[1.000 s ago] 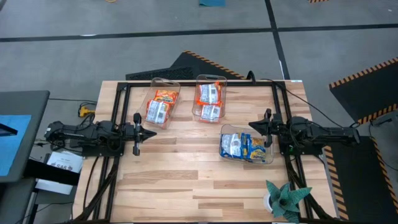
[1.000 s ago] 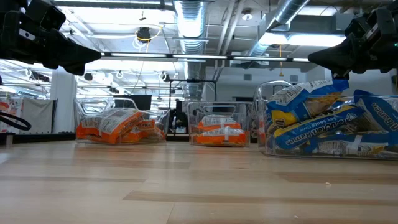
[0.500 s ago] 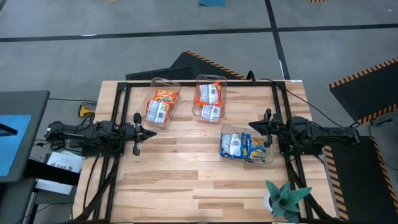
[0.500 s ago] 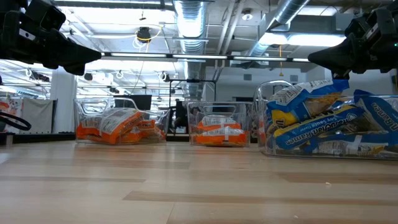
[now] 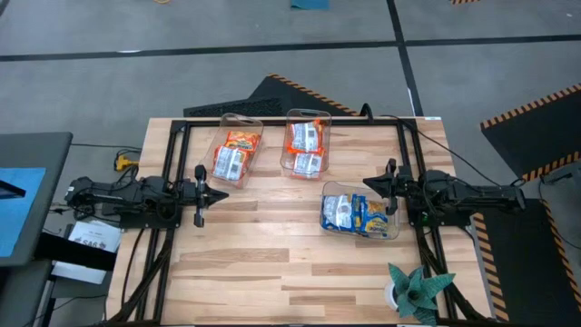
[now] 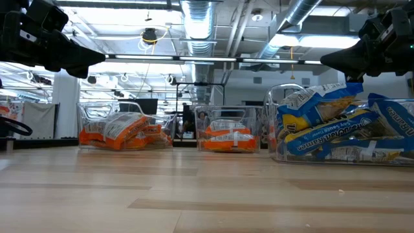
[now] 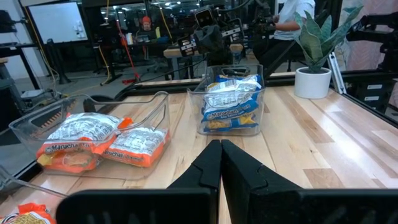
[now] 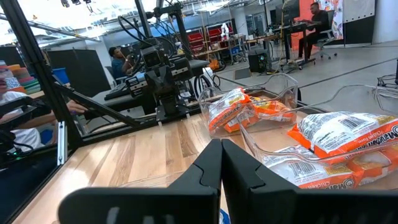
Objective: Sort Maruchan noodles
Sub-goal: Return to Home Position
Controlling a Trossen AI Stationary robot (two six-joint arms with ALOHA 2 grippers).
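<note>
The Maruchan noodle packets lie in three clear bins. Orange-red and silver-white packets (image 5: 233, 154) fill the far left bin, silver-white and red ones (image 5: 306, 148) the far middle bin, and blue-yellow ones (image 5: 358, 215) the bin at the right. My left gripper (image 5: 201, 193) hovers shut above the table's left side, pointing right. My right gripper (image 5: 390, 193) hovers shut over the right edge of the blue-yellow bin, pointing left. In the left wrist view the shut fingers (image 7: 221, 155) point at the blue-yellow bin (image 7: 231, 102); in the right wrist view they (image 8: 221, 155) point toward the far bins.
A potted green plant (image 5: 416, 289) stands at the table's near right corner. The black frame rails (image 5: 172, 154) run along the table's left, far and right edges. Bare wood (image 5: 272, 254) spans the near half of the table. People show in the room beyond.
</note>
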